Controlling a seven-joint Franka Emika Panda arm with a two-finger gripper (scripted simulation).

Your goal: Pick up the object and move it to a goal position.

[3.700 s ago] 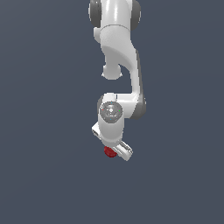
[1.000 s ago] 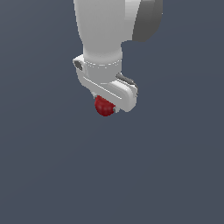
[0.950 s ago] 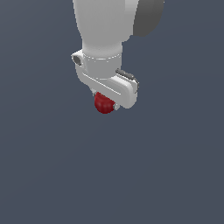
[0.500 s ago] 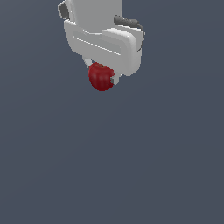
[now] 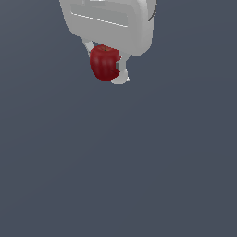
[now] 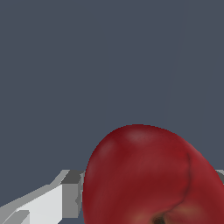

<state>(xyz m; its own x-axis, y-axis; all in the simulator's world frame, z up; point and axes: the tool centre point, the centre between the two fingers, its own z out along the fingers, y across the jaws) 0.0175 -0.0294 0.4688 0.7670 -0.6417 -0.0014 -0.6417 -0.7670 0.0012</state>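
Tool (image 5: pixel 107 65) clamps apple (image 5: pixel 104 62); open space below

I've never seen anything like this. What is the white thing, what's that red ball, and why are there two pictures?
These are computer-simulated pictures of a robot arm. The white block is its gripper, the hand at the arm's end. Its two jaws are closed on a dark-red apple, holding it in the air. One picture comes from a camera off the arm. The other comes from a camera on the wrist, so the apple looks huge there, with one white finger beside it. Behind everything is plain grey; nothing else shows.
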